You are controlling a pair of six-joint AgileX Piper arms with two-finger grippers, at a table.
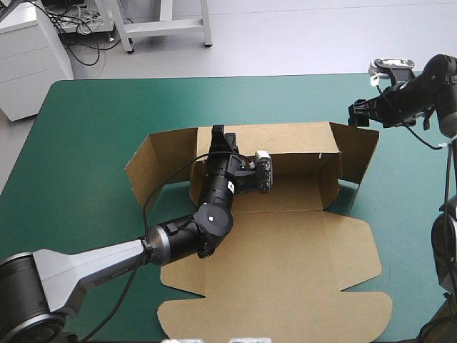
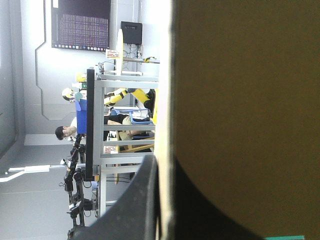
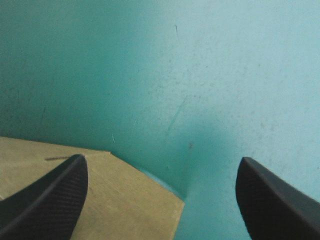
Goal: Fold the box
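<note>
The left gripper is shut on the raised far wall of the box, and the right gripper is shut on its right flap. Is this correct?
No: the right gripper is open above the teal-green cover, by a corner of the box, as the right wrist view shows. The rest is right.

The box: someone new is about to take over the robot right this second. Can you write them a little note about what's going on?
Left gripper: shut on the box, pinching the top edge of its raised far wall.
Right gripper: open, holding nothing, over the teal-green cover just beyond the right side flap.
Box: mid-table. The far wall, the right side flap and the left side flap stand up; the lid lies flat toward the near edge.
Done: walls partly raised.
Left: probably tucking the side flaps in to finish the tray; nothing looks tucked yet.
</note>
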